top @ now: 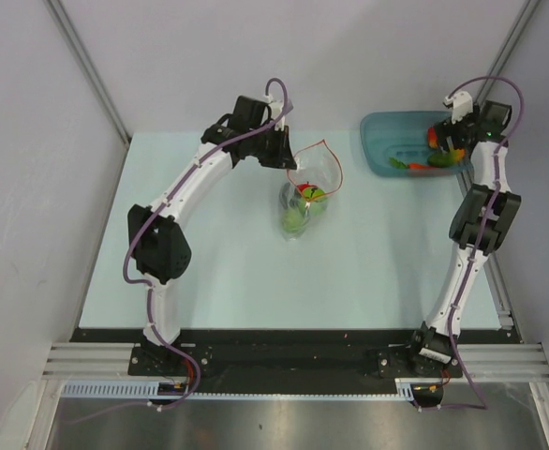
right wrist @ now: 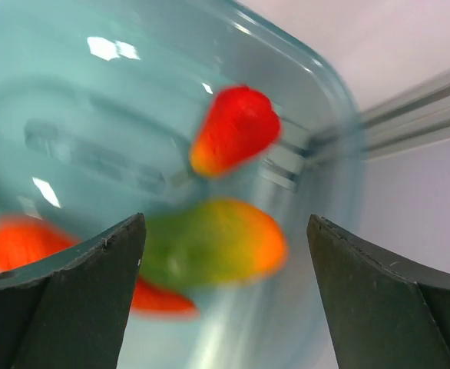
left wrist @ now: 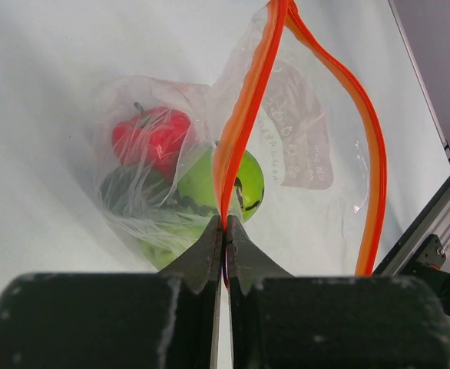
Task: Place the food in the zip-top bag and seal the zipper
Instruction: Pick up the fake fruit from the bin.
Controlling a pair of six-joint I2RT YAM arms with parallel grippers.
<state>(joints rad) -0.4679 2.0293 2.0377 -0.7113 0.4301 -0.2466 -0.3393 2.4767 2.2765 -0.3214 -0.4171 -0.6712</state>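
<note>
Teal tray (top: 379, 142) sat far right, nearest the right arm. The zip-top bag (top: 314, 178) lay mid-table, its zipper (left wrist: 244, 131) pinched by the left gripper (left wrist: 225, 231). The right gripper (right wrist: 225, 223) hung spread over the orange-yellow piece (right wrist: 210, 242), whose long axis ran finger to finger.

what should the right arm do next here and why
Probably lower the right gripper and close on the green-orange toy fruit: its jaws stand open over that piece in the teal tray, and the left gripper is shut on the zipper, holding the zip-top bag mouth open.
</note>
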